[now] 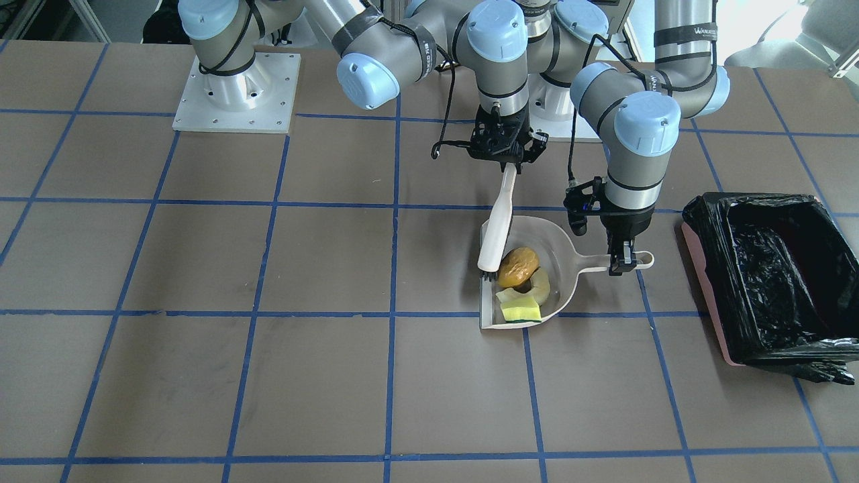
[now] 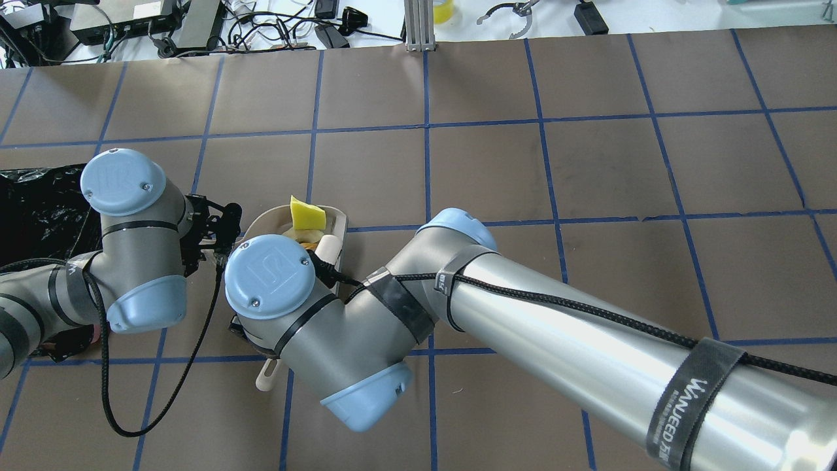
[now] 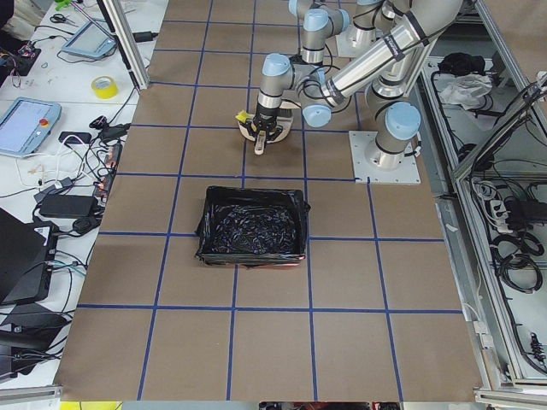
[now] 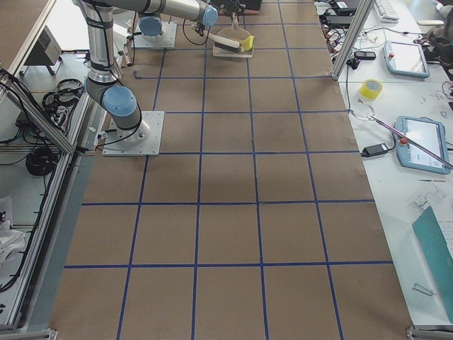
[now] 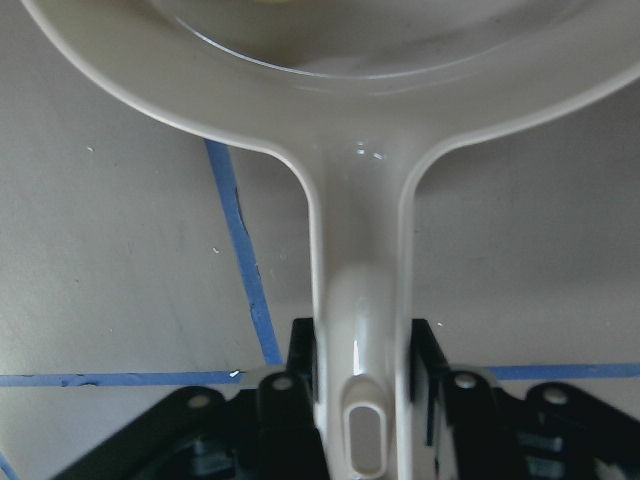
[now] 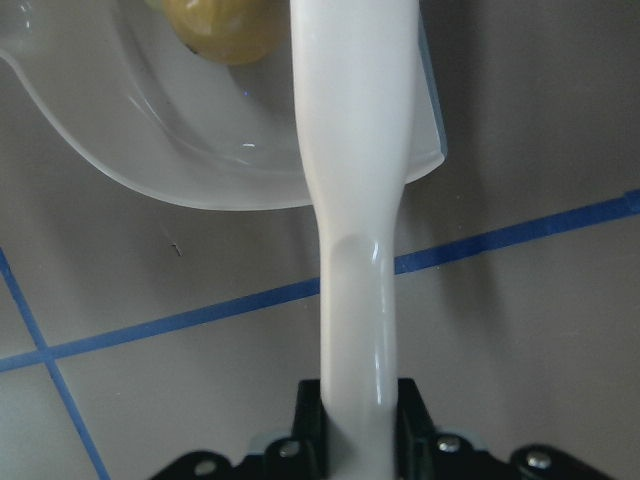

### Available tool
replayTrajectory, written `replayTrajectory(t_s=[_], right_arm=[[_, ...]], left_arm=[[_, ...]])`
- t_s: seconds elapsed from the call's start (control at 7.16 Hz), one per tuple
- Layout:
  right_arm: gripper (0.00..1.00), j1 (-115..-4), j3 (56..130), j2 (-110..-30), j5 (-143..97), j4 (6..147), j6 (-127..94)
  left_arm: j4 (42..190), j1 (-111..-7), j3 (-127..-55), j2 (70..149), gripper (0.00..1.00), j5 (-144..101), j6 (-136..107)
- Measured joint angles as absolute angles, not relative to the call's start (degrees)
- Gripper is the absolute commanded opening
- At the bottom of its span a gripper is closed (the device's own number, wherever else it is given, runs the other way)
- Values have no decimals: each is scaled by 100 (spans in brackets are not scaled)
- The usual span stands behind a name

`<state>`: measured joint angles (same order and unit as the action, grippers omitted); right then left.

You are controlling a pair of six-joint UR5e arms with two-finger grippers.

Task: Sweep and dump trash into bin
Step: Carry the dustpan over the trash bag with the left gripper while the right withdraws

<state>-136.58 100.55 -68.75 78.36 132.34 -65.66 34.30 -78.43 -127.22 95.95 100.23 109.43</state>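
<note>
The three pieces of trash lie in the translucent dustpan [image 1: 565,251]: an orange-brown lump [image 1: 518,266], a cream crescent [image 1: 541,286] and a yellow wedge [image 1: 521,309]. My left gripper [image 1: 623,263] is shut on the dustpan's handle, which also shows in the left wrist view [image 5: 360,320]. My right gripper [image 1: 507,159] is shut on a white brush [image 1: 499,223], whose bristles touch the lump at the pan's edge. The right wrist view shows the brush handle [image 6: 355,200] over the pan and the lump [image 6: 225,25]. The bin [image 1: 772,268], pink-sided with a black bag, stands apart on my left.
The brown table [image 1: 268,376] has a blue tape grid. The right arm's base plate [image 1: 236,94] is bolted at the back. In the overhead view both arms crowd over the dustpan [image 2: 338,218], and the bin's bag [image 2: 33,209] lies at the left edge.
</note>
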Motion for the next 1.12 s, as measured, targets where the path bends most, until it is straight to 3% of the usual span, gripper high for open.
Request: replayTrajectory(t_s=[0.7, 1.12], right_arm=[[0, -13264, 10074, -6955, 8322, 12631, -5526], [0, -12513, 10091, -7299, 8450, 11928, -4495]], left_arm=[[3435, -7707, -12600, 9649, 0, 9754, 10991], [4016, -6867, -12448, 9540, 0, 8621, 11541]])
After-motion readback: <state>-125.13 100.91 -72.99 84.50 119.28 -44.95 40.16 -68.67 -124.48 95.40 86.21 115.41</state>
